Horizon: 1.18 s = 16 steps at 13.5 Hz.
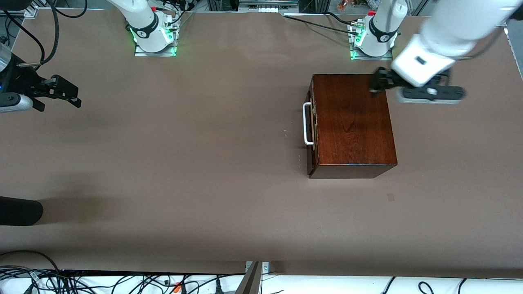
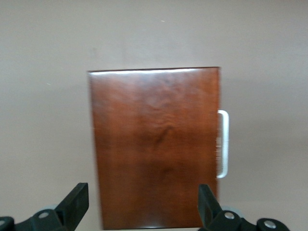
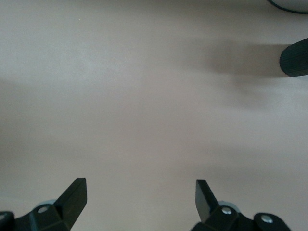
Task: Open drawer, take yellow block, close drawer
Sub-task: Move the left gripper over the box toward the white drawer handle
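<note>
The dark red-brown wooden box stands toward the left arm's end of the table. Its drawer is pushed in, and the white bar handle faces the right arm's end. My left gripper hangs open over the box's top, at the corner nearest the arm bases. In the left wrist view the box and handle lie below the left gripper, whose fingers are spread wide. My right gripper waits open over bare table at the right arm's end, with nothing between its fingers. The yellow block is hidden.
A dark rounded object pokes in at the right arm's end, nearer the front camera, and shows in the right wrist view. Cables run along the near table edge. The arm bases stand along the edge farthest from the front camera.
</note>
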### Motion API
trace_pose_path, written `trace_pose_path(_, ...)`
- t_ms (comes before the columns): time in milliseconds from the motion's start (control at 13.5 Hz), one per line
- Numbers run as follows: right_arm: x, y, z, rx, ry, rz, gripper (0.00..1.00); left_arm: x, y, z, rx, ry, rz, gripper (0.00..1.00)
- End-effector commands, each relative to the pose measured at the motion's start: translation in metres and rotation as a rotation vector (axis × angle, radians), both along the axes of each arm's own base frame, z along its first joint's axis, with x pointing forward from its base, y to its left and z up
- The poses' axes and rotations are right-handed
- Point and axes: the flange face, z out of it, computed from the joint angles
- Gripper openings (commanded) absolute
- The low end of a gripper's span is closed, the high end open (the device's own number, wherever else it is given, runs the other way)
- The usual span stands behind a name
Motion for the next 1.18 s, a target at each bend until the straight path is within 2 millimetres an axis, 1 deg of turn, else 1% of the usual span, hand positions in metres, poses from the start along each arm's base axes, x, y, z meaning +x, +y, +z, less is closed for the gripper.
trace_pose_path(0, -0.002, -0.002, 0.002, 0.001, 0.004, -0.011, 1.00, -0.018, -0.059, -0.009, -0.005, -0.007, 0.035, 1.00)
trace_pose_path(74, -0.002, -0.002, 0.002, 0.001, 0.004, -0.011, 1.00, -0.029, -0.083, -0.012, 0.015, -0.013, 0.027, 1.00)
trace_pose_path(222, -0.002, -0.002, 0.002, 0.001, 0.004, -0.011, 1.00, -0.046, -0.128, -0.019, 0.031, -0.020, 0.033, 1.00)
trace_pose_path(370, -0.002, -0.002, 0.002, 0.001, 0.004, -0.011, 1.00, -0.063, -0.171, -0.038, 0.069, -0.020, 0.018, 1.00)
trace_pose_path(444, -0.002, -0.003, 0.002, 0.001, 0.004, -0.012, 1.00, -0.070, -0.190, -0.054, 0.099, -0.018, 0.022, 1.00)
trace_pose_path(518, -0.002, -0.002, 0.002, 0.001, 0.004, -0.011, 1.00, -0.072, -0.201, -0.069, 0.126, -0.016, 0.020, 1.00)
trace_pose_path(740, -0.002, -0.003, 0.002, 0.001, 0.004, -0.012, 1.00, -0.068, -0.216, -0.114, 0.188, 0.012, -0.013, 1.00)
trace_pose_path(814, -0.002, -0.003, 0.002, 0.001, 0.004, -0.012, 1.00, -0.063, -0.218, -0.126, 0.207, 0.006, -0.021, 1.00)
trace_pose_path(962, -0.002, -0.002, 0.002, 0.001, 0.004, -0.011, 1.00, -0.055, -0.220, -0.139, 0.194, -0.017, -0.025, 1.00)
trace_pose_path(1036, -0.002, -0.003, 0.002, 0.001, 0.004, -0.012, 1.00, -0.051, -0.221, -0.157, 0.207, 0.000, -0.028, 1.00)
trace_pose_path(1109, -0.002, -0.003, 0.002, 0.001, 0.004, -0.012, 1.00, -0.048, -0.222, -0.167, 0.220, 0.004, -0.033, 1.00)
